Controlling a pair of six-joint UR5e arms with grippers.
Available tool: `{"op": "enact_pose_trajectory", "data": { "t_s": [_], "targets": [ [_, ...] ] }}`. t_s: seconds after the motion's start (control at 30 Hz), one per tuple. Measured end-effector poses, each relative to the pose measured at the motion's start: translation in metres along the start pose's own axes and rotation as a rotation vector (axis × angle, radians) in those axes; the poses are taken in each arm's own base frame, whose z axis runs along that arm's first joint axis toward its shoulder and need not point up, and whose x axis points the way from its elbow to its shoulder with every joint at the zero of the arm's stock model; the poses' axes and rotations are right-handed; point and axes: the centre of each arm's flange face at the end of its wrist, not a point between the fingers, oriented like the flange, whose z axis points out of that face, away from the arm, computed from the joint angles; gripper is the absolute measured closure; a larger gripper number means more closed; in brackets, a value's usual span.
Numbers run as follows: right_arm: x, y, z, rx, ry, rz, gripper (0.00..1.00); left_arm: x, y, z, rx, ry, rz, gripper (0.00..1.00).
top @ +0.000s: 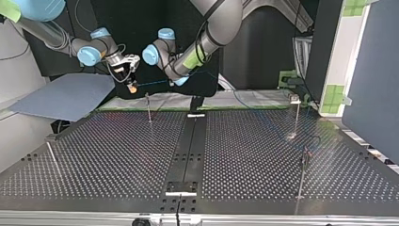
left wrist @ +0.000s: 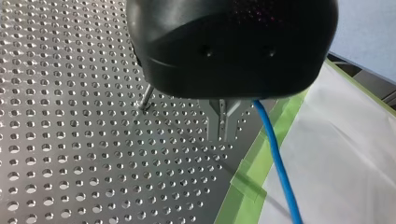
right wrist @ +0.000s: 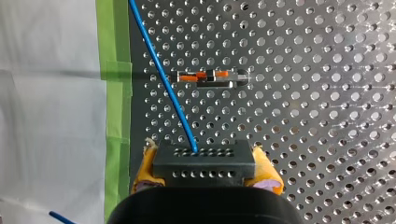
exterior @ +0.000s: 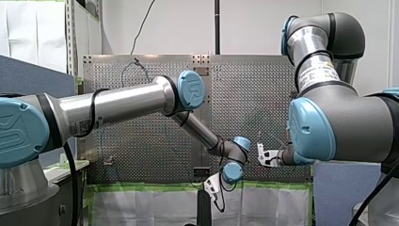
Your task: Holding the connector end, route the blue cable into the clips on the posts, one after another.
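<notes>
Gripping the black connector [right wrist: 205, 156], the right gripper [right wrist: 208, 173] is closed on it between yellow pads [right wrist: 268, 172]. From the connector the blue cable [right wrist: 163, 74] is led toward 11 o'clock, just beside a post's clip [right wrist: 205, 78]. The left gripper [left wrist: 224, 123] is seen pressed together, with the cable just beside it, running toward 5 o'clock.

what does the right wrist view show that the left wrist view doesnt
Only the right wrist view: the yellow pads of my right gripper, shut on the black connector, with an orange-marked clip ahead. Only the left wrist view: the metal fingers of my left gripper, shut, and a post standing beside them. Both: the blue cable, the perforated table, green tape and white sheet.
</notes>
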Motion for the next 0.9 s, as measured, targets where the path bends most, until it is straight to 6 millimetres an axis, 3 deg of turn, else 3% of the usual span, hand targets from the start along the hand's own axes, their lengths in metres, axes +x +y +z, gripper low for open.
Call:
{"op": "enact_pose_trajectory", "data": {
  "t_s": [0.53,0.9],
  "targets": [
    [-0.001,-0.003,0.001,0.003,0.002,0.005,1.00,-0.001,-0.026,-0.030,0.001,-0.076,0.088,1.00],
    [-0.002,-0.002,0.001,0.000,0.003,0.008,1.00,-0.003,-0.026,-0.029,0.000,-0.077,0.122,1.00]
  ]
}}
